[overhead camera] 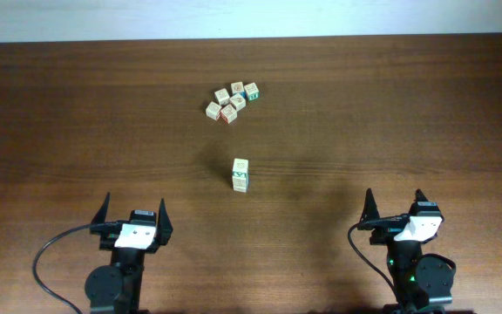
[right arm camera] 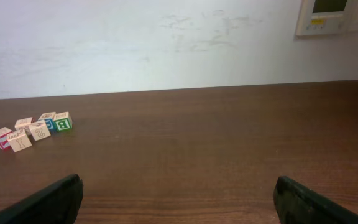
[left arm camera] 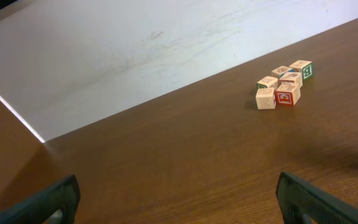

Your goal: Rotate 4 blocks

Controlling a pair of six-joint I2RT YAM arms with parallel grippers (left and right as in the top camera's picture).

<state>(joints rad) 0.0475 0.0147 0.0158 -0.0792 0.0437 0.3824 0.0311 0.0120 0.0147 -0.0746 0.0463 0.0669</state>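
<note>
nearest, at the near edge, the left end effector (overhead camera: 135,203) and the right end effector (overhead camera: 395,197) both stand spread wide, black, holding nothing. the surface (overhead camera: 390,105) is broad, dark, smooth wood grain. all three views show the scuffed white wall (right arm camera: 166,43), and the right wrist one alone a beige wall panel (right arm camera: 331,15). far of centre, a loose cluster of letter cubes (overhead camera: 232,100), pale wood with coloured print, about six, shows in all three views. the blocks (overhead camera: 240,174) sit mid-surface, nearer than the cluster; only the overhead view shows them, two pale faces visible, full count unclear.
</note>
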